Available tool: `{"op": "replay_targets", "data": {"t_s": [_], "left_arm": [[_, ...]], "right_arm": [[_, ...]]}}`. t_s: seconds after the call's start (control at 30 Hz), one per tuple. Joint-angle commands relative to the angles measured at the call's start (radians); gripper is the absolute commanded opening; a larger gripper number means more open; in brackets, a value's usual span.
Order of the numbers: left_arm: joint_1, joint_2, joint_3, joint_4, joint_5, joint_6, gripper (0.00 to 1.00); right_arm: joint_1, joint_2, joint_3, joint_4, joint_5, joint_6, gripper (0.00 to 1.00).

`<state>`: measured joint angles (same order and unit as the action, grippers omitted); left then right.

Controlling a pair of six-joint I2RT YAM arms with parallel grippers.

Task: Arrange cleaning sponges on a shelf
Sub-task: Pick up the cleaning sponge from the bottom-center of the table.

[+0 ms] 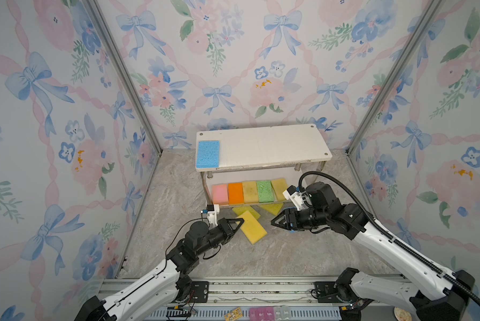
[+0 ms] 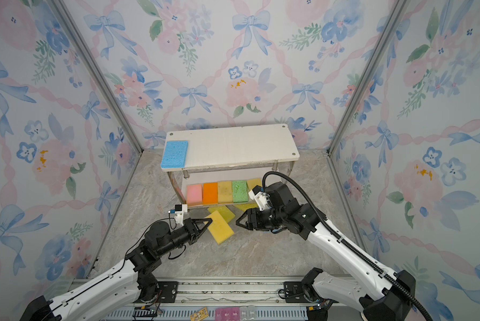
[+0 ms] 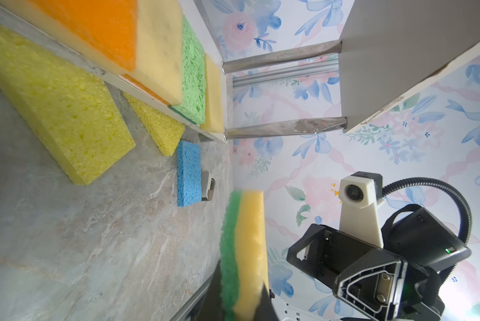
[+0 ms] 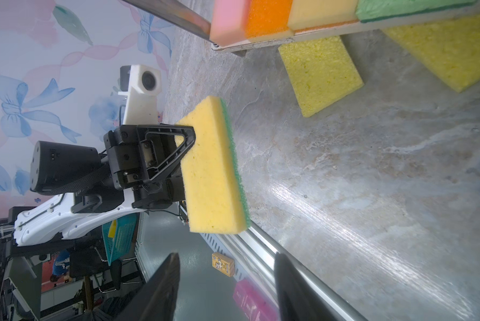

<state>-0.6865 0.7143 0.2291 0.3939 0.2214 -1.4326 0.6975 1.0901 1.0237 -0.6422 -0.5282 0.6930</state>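
In both top views, just below the middle, the left gripper (image 1: 240, 221) pinches a yellow sponge (image 1: 254, 230). The right gripper (image 1: 273, 222) beside it has its jaws wide apart, holding nothing. The shelf (image 1: 275, 147) sits above them.

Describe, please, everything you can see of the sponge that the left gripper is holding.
The held sponge is flat, rectangular, porous yellow foam with a thin green scouring layer on one face. The left gripper pinches it near one corner; the green face looks toward the marbled table, and the sponge appears lifted clear of it.
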Motion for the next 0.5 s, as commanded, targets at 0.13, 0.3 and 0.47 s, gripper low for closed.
{"op": "replay_targets", "data": {"t_s": [0.13,0.3,0.47], "left_arm": [[0.007,0.017,0.016,0.059,0.008,-0.029,0.12],[0.007,0.019,0.023,0.058,0.013,-0.025,0.12],[0.007,0.027,0.035,0.059,0.015,-0.022,0.12]], "right_arm": [[0.045,0.058,0.03,0.015,-0.014,0.004,0.58],[0.079,0.11,0.059,0.021,-0.013,-0.013,0.57],[0.091,0.141,0.078,0.018,-0.013,-0.028,0.51]]}}
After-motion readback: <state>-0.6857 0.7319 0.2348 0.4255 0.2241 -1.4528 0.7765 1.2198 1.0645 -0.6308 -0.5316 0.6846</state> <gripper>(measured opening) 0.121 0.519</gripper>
